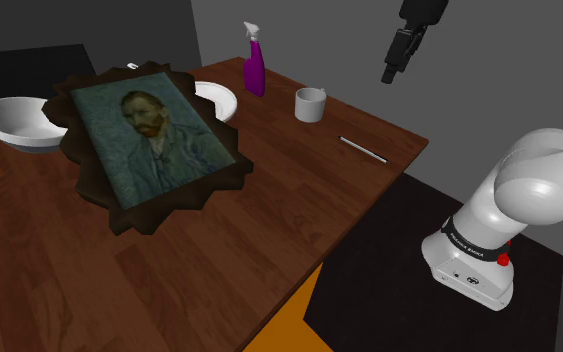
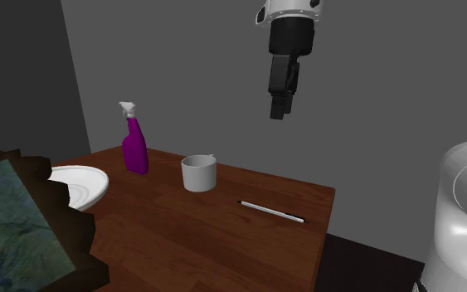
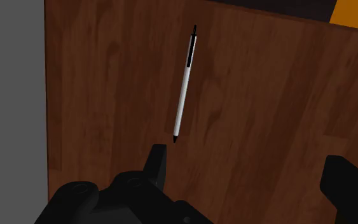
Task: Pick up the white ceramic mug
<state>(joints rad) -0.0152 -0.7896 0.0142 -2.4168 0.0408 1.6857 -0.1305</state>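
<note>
Mug [image 1: 310, 104] between spray bottle [image 1: 254, 62] and pen [image 1: 363, 149]; fingers [image 3: 157, 164] apart, empty, high above pen.

Looks like a room in a home: dark wooden tabletop [image 1: 269, 200] against plain grey walls [image 1: 299, 30], carrying a framed portrait painting [image 1: 149, 140], white bowl [image 1: 14, 122], plate [image 1: 219, 98], purple spray bottle [image 1: 254, 62], pale mug [image 1: 310, 104], pen [image 1: 363, 148].

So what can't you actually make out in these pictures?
White dish: shoulder view, partly hidden behind the framed portrait.
Bowl: shoulder view, one side behind the portrait's frame.
Portrait: second exterior view, cut off by the left edge.
Mug: its inside bottom, hidden by its own wall in both exterior views.
</note>
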